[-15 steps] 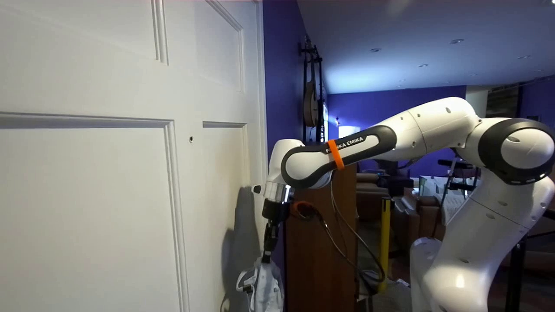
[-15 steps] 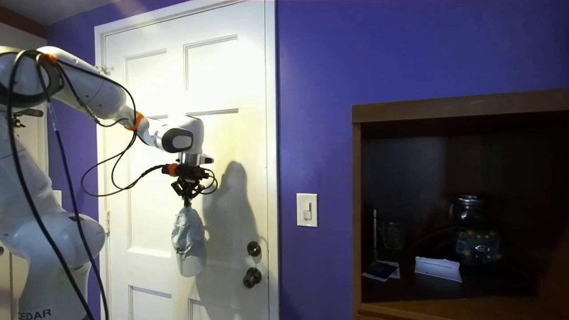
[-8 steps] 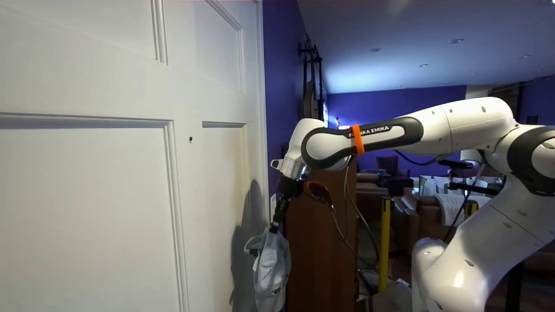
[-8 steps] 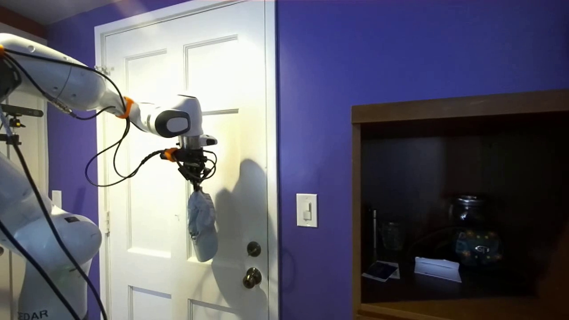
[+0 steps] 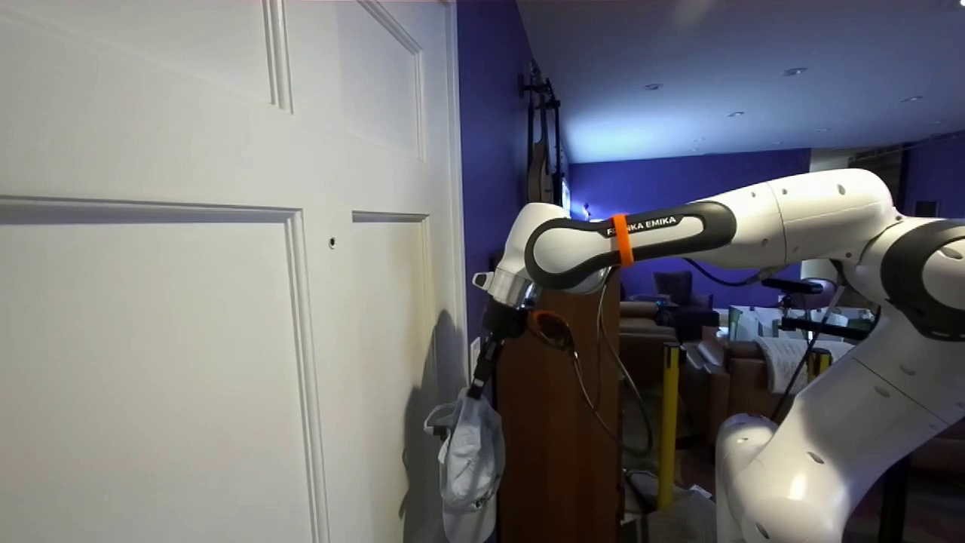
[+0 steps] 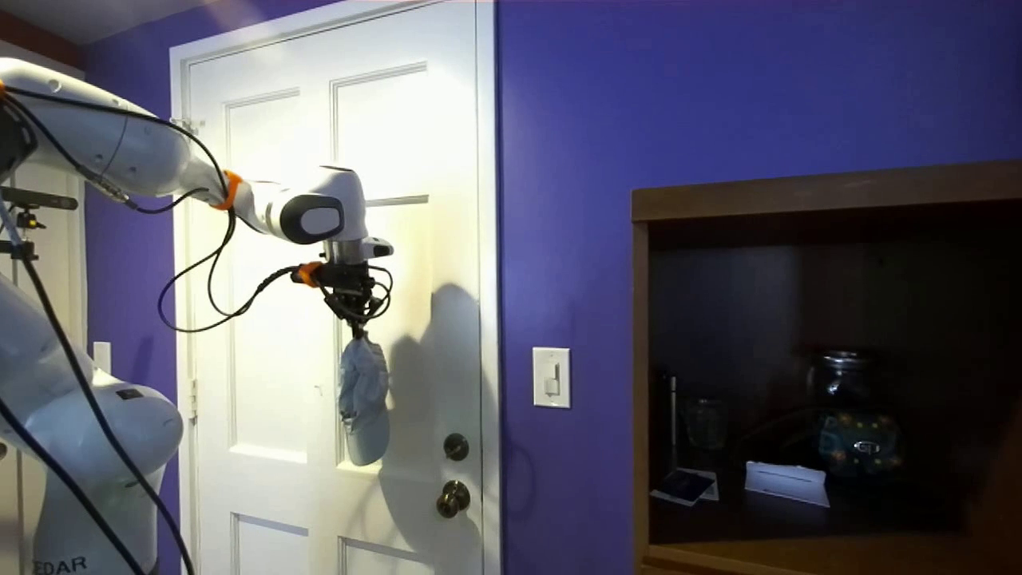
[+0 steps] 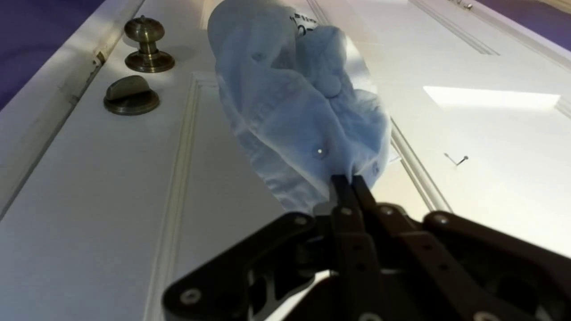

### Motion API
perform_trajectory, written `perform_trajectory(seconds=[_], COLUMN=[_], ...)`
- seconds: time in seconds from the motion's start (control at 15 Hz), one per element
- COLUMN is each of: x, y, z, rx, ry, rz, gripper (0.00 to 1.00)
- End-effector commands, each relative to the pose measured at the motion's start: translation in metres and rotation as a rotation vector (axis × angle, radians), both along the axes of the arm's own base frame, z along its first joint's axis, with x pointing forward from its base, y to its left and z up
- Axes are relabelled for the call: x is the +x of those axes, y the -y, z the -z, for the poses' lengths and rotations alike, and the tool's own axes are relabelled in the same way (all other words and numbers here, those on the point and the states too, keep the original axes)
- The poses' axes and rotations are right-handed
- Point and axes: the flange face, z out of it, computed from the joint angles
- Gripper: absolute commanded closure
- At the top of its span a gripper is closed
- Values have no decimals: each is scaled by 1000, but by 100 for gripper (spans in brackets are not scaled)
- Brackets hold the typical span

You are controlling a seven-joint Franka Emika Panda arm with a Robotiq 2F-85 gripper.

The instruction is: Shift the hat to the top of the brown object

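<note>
- The grasp looks done: the pincer (image 7: 349, 180) pinches a fold of the hat (image 7: 290, 107) at its tips, as the wrist view shows.
- The lift looks done as well: in both exterior views the hat hangs limp below the pincer, brim lowest, in front of the white door (image 6: 279, 399), seemingly apart from it.
- The carry is, I judge, not yet complete: in an exterior view the hat is well apart from the brown cabinet (image 6: 826, 192) and appears lower than its top edge.
- What is left: raise the hat above that edge, bring it across past the light switch (image 6: 551, 377), set it down on top and let go.
- The cabinet's upper face shows in none of the views, so there is no saying what it may carry.
</note>
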Motion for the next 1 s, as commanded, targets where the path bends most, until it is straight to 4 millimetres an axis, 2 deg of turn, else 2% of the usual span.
perform_trajectory(seconds=[0.0,0.27,0.47,0.6,0.93], x=[-8,-29,-50,-58,-79], y=[40,108,164,196,270], z=[-49,-107,-141,-159,-190], rx=[-18,-53,-79,-68,-56], ry=[101,207,277,328,448], rz=[103,291,444,529,722], gripper=[99,99,99,99,99])
